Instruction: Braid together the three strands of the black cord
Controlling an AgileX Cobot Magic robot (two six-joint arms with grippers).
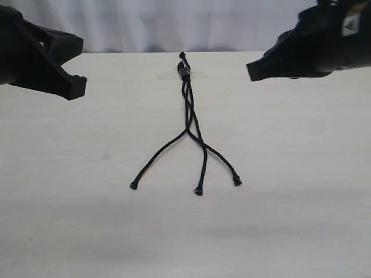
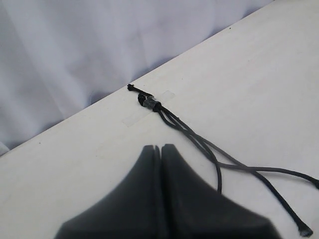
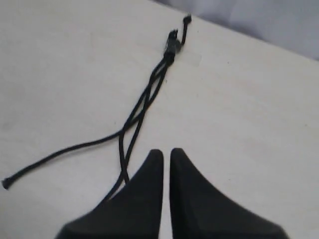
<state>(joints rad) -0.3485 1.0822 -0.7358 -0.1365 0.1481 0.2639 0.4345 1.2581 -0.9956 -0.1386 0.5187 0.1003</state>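
Cord lies flat mid-desk, running from the far edge toward the camera. The knot at the far end is pinned by clear tape. I take that as the anchor, so pulling on a strand doesn't drag the whole thing.

Below the knot the strands run bunched together and loosely crossed, then fan out. Left strand splays wide. Middle strand and right strand cross once just below the split, then end apart. All three tips are free on the desk and well separated, so each can be picked singly.

Progress: looks like barely a start. A couple of loose crossings up top, no tight plait, and most of the length is unbraided.

Left gripper hovers off the desk on the left, well clear of the cord. The wrist view shows its fingers pressed together, holding nothing. Right gripper is moving on the right, raised and clear. Its wrist view shows only a thin slit between the fingers, so I call it closed and empty. One strand runs out of sight behind it in that view, but I see no contact.

Both are beside the knot end, one per side. My guess is only the left is parked, in a pose that keeps the cord in camera sight.

Next needs a gripper opened and brought down on an outer strand. The thin cord lying flush on the desk makes for a fiddly pinch, with a risk of snagging the neighbour at the crossing.
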